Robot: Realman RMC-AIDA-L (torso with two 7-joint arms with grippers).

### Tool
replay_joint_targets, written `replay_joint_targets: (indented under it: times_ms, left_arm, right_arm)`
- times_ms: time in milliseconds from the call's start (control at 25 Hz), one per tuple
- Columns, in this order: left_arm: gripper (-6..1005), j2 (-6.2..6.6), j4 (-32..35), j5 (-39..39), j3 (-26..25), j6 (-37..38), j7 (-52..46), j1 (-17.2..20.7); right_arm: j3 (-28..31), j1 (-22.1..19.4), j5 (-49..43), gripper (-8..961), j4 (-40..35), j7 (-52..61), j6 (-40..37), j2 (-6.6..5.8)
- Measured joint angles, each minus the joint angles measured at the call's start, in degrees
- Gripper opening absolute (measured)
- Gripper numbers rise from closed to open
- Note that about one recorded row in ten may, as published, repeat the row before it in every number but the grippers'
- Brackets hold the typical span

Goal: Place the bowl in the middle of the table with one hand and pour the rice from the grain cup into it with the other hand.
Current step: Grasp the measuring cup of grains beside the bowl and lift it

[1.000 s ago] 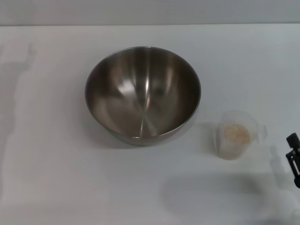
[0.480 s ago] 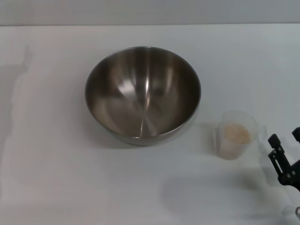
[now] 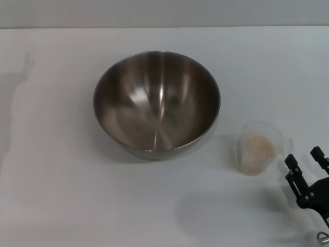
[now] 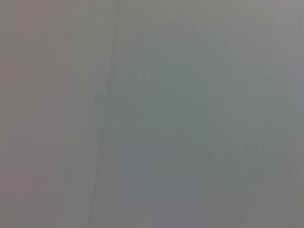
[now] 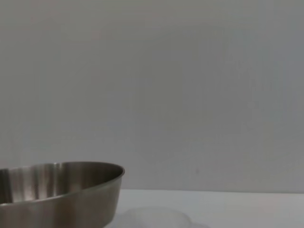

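Bowl sits upright near the middle of the bench, empty, its brushed interior bare. Cup stands upright to the bowl's right, apart from it, with rice heaped in its lower part and a handle facing right, toward the arriving arm.

Right hand is at the lower right of the head view, just beside the cup's handle and not touching it, with its two black fingers spread and nothing between them. The right wrist view shows the bowl's rim and wall from the side and only a faint pale shape where the cup should be. Left hand is out of sight; its wrist view shows only a blank grey surface.

Judged step: approach to grasp the cup; placement of the bowl looks complete.

Risks from here:
- Light plastic cup may be nudged or tipped by a finger arriving off-line, spilling rice on the bench
- A grip on the thin handle or wall alone may let the cup rotate when lifted
- Pouring short of the rim would drop grains outside the bowl
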Motion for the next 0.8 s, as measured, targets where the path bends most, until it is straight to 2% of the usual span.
replay_joint_targets:
  times_ms: [800]
  left_arm:
    - [807,0.18,-1.19,0.01,-0.27,2.15,-0.02,1.75]
  right_arm:
    - [1.39,0.89,0.54,562,0.59,-5.98,1.92,0.14]
